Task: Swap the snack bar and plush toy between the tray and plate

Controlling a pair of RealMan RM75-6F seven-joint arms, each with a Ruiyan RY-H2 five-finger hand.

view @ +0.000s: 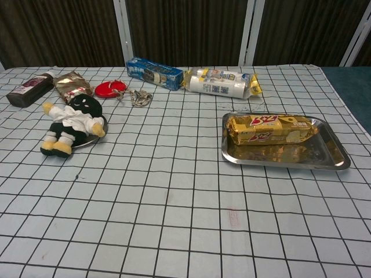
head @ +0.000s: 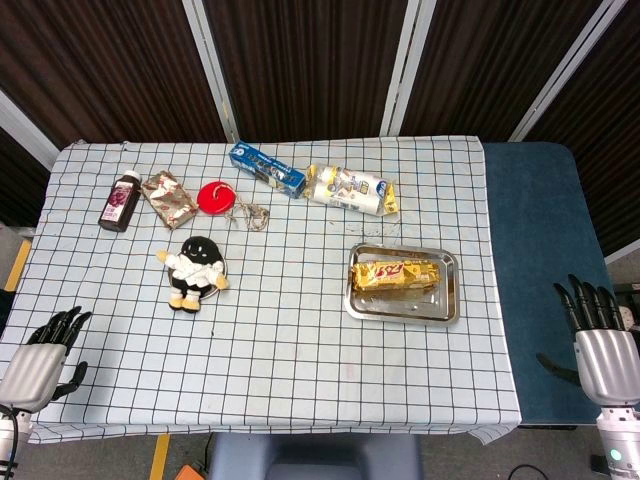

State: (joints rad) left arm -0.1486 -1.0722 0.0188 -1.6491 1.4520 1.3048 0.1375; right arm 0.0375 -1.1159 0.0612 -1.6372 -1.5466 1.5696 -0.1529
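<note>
You're looking at a surface (head: 300, 360) covered by a white cloth with a dark grid, which stops short of the right side, leaving a teal strip (head: 540, 260) bare. Behind it hang dark brown curtains (head: 310, 60) split by pale slanting posts (head: 215, 65). Lighting is even and soft.

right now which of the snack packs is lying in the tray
The gold snack bar, lying flat in the steel tray. The blue box, white pack and brown pack lie on the cloth.

Plate (view: 95, 138) (mostly hidden) under plush toy (view: 72, 123)
</note>
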